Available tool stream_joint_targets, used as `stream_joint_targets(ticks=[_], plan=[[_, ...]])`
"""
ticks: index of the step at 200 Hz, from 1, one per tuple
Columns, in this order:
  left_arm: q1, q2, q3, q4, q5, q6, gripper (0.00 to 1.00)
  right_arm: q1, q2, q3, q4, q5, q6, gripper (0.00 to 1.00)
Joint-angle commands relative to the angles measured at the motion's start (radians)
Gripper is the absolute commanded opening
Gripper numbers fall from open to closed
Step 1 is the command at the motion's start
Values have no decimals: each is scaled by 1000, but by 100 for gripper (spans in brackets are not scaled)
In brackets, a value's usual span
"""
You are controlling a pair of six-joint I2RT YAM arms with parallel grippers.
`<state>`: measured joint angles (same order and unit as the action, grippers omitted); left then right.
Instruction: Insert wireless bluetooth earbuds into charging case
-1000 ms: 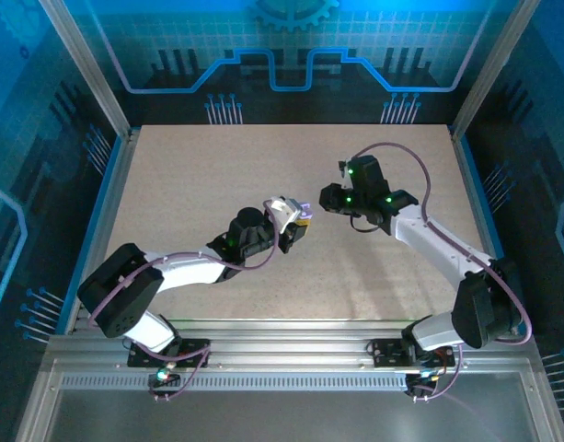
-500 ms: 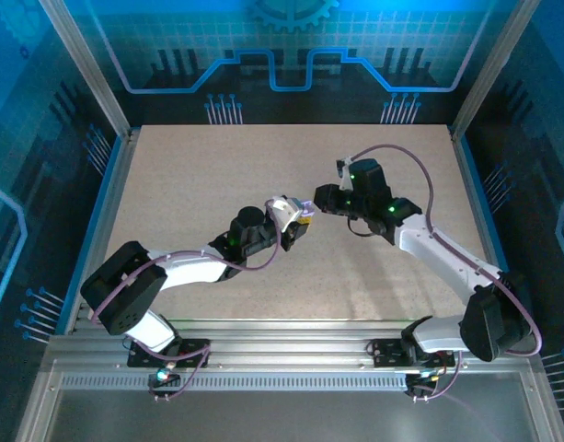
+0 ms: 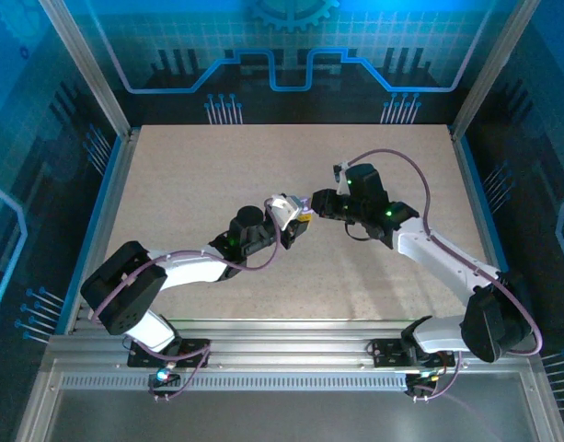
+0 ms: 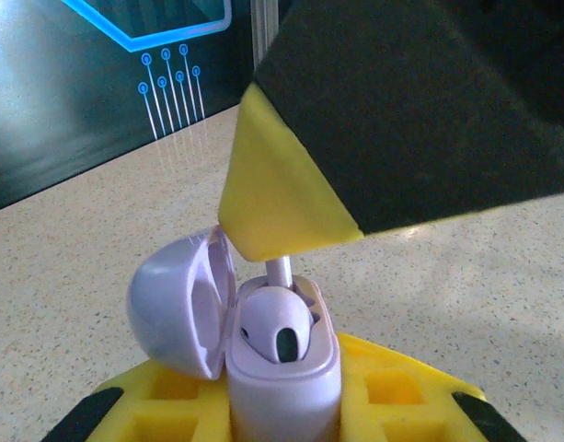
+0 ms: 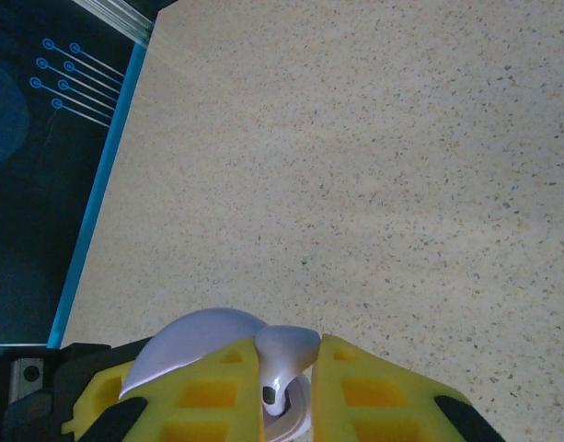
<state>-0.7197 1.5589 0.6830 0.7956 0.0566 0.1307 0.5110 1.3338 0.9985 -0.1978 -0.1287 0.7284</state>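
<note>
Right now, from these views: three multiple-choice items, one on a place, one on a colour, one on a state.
1. Where is the charging case?
A. in a tray
B. clamped in the left gripper
C. on a shelf

2. What colour is the case lid?
A. pale lavender
B. black
C. orange

3. What state is the lid in?
A. shut
B. snapped off
C. hinged open

Answers:
1 B, the left wrist view shows the case upright between that gripper's own yellow fingers.
2 A, the lid reads lavender in both wrist views.
3 C, it swings aside on its hinge and an earbud shows in the exposed well.
</note>
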Motion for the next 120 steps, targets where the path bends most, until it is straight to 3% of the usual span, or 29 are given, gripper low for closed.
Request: stream_joint_targets(ticks=[1,120], plan=[[-8,7,32,46,-19,4,17,17,-33,-16,11,-17,11,16],[-10,-3,27,69,-6,-4,17,23,-31,-31,16,-51,8,18]])
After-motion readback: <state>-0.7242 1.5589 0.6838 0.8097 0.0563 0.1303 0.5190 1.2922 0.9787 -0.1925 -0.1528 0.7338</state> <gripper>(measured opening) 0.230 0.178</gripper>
